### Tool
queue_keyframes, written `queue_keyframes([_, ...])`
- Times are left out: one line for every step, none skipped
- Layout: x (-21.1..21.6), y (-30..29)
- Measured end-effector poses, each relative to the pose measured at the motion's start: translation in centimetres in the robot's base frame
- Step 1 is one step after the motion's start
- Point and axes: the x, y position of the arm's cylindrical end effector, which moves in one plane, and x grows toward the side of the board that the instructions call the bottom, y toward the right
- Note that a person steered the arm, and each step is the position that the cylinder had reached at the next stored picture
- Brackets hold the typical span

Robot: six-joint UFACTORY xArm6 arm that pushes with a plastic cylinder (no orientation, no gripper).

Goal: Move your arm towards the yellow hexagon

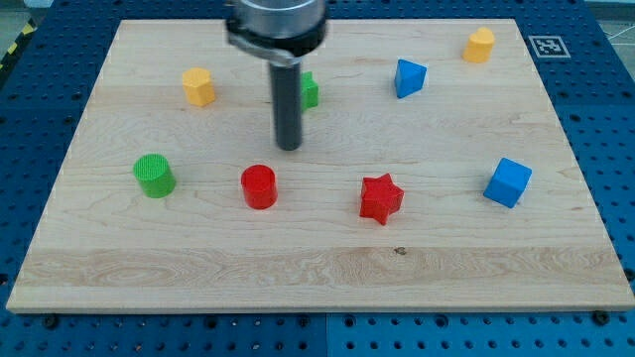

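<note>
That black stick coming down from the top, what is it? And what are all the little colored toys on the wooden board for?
The black stick is the end of a robot arm. It has no hand, so it holds nothing; it only slides my tip along the wooden board and pushes blocks. There is just one picture, taken from the board's near edge and looking down at it.

On the board lie small blocks: a yellow hexagon at the view's upper left, another yellow block at the upper right, a green block half hidden behind the rod, a blue block, a green cylinder, a red cylinder, a red star and a blue cube.

My tip touches no block. It stands just behind the red cylinder, right of the yellow hexagon it should go toward.
</note>
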Motion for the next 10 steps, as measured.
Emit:
queue_keyframes([0.0, -5.3])
queue_keyframes([0.1, -10.1])
queue_keyframes([-2.5, -12.7])
queue_keyframes([-2.7, -13.9])
queue_keyframes([-5.4, -12.5])
queue_keyframes([-5.5, -11.0])
queue_keyframes([-5.6, -8.4])
queue_keyframes([-6.5, -5.2])
queue_keyframes([-7.1, -4.8])
queue_keyframes([-5.3, -9.1])
